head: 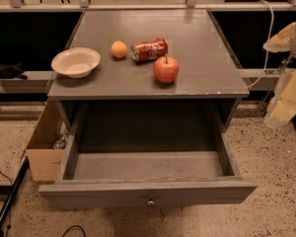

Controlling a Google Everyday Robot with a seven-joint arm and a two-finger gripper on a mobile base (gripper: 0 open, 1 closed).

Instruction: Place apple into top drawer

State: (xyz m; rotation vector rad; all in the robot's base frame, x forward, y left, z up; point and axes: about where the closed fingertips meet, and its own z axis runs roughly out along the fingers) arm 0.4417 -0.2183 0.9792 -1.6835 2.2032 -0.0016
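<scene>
The red apple (166, 69) stands upright on the grey cabinet top (197, 43), near its front edge and right of centre. The top drawer (148, 167) is pulled wide open below it, and its inside is bare. Its flat front panel carries a small round knob (151, 201). My gripper (286, 100) hangs blurred at the far right edge, off the cabinet's right side, higher than the cabinet top and well away from the apple. It holds nothing that I can see.
A red soda can (149, 49) lies on its side just behind the apple. A small orange fruit (119, 49) sits left of the can. A white bowl (75, 61) stands at the left edge. A cardboard box (42, 147) sits on the floor to the left of the drawer.
</scene>
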